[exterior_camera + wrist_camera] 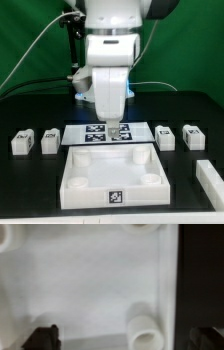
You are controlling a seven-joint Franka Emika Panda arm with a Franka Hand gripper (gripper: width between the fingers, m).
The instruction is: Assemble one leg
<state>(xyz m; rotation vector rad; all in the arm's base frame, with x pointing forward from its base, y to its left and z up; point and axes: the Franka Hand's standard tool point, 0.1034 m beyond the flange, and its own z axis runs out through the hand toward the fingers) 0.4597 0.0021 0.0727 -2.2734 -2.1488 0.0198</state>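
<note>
Four small white legs lie on the black table: two at the exterior view's left (22,143) (48,140) and two at its right (165,135) (193,137). The large white square top (75,178) lies in front of them, with a tag on its near face. My gripper (117,131) hangs over the top's far edge, open and empty. In the wrist view the top's flat floor (80,280) fills the picture. My gripper (125,339) straddles a round corner socket (143,332) and the top's wall. One dark finger (42,339) is over the floor, the other (208,339) over the black table.
The marker board (90,133) lies flat behind the top, partly under the gripper. Another white part (210,180) shows at the exterior view's right edge. Cables run behind the arm's base at the back.
</note>
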